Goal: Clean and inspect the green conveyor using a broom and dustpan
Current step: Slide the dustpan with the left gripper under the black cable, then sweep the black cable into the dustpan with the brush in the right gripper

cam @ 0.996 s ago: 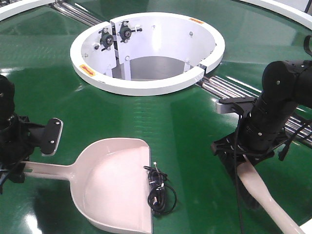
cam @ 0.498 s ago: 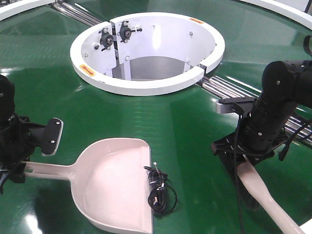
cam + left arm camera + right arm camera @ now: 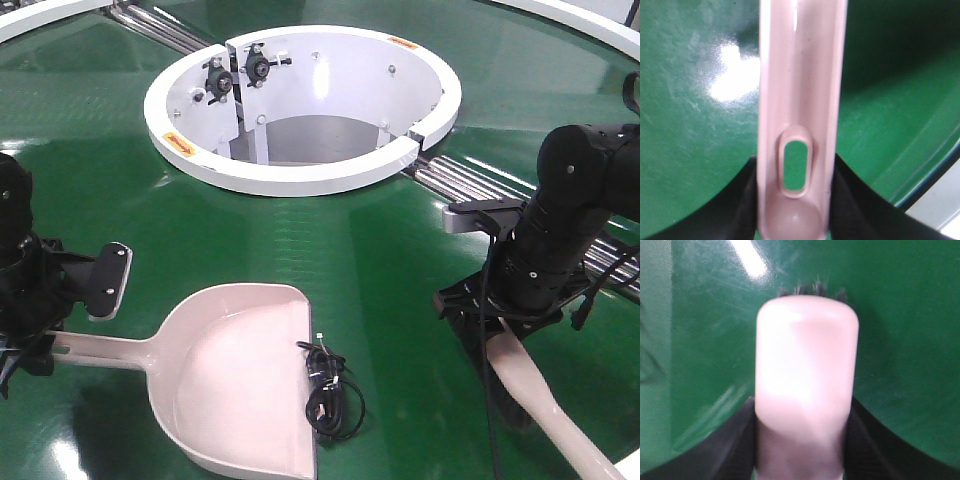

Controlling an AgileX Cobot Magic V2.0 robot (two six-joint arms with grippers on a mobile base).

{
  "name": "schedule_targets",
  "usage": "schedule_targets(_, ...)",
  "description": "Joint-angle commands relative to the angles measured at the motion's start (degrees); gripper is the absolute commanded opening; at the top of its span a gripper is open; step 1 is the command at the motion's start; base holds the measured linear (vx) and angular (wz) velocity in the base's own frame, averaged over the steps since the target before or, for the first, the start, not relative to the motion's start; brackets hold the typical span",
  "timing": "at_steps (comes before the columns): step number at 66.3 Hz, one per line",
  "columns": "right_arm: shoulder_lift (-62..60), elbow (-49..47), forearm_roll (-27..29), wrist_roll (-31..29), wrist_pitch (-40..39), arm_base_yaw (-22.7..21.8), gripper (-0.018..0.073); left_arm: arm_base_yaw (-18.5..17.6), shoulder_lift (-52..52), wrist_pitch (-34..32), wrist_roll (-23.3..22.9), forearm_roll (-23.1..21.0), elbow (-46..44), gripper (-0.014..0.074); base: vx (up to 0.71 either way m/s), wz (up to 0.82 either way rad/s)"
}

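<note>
The green conveyor [image 3: 330, 240] fills the front view, with its white ring rim [image 3: 300, 180] around a round hole. The beige dustpan [image 3: 235, 380] lies on the belt at lower left. My left gripper [image 3: 40, 335] is shut on its slotted handle [image 3: 797, 150]. A black coiled cable [image 3: 330, 395] lies at the dustpan's front lip. My right gripper [image 3: 500, 325] is shut on the beige broom [image 3: 545, 400] at lower right. The broom's flat back [image 3: 807, 370] fills the right wrist view, dark bristles [image 3: 812, 290] showing past its tip.
Silver metal rails [image 3: 470, 185] run from the ring toward the right, behind my right arm. More rails [image 3: 160, 30] show at the top left. A white edge [image 3: 630, 465] sits at the bottom right corner.
The dustpan and my left gripper have barely moved. The right arm and broom have not moved.
</note>
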Motion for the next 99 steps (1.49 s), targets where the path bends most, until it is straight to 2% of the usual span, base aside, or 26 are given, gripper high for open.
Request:
schedule_targets(1, -2.6, -1.4, 0.5, -0.5, 0.0, -0.3, -0.0006, -0.6, -1.9, -0.2, -0.1, -1.7, -1.5, -0.0022, 0.0, 0.0)
schedule_targets(17, -2.6, -1.4, 0.7, -0.7, -1.4, -0.3, -0.0006, -0.6, -1.9, -0.2, -0.1, -1.7, -1.5, -0.0022, 0.0, 0.0)
schedule_targets(26, -2.5, -1.4, 3.3, -0.3, -1.4, 0.1, -0.0006, -0.6, -1.9, -0.2, -0.1, -1.7, -1.5, -0.0022, 0.0, 0.0)
schedule_targets(44, 0.7, -1.4, 3.7, 1.0, -2.8, 4.8, -0.0006, -0.6, -1.9, -0.2, -0.1, -1.7, -1.5, -0.0022, 0.0, 0.0)
schedule_targets(62, 5.1, -2.2, 7.5, 1.1, -5.4, 9.3, -0.0006, -0.6, -1.9, -0.2, -0.1, -1.7, -1.5, -0.0022, 0.0, 0.0)
schedule_targets(80, 11.7, -11.4, 9.5, 2.6, -3.1, 14.5, -0.0006, -0.6, -1.9, -0.2, -0.1, -1.7, -1.5, -0.0022, 0.0, 0.0)
schedule_targets(99, 19.5, -24.3, 14.8, 3.3, 0.7, 20.3, -0.0006, -0.6, -1.9, -0.2, -0.1, -1.7, -1.5, -0.0022, 0.0, 0.0)
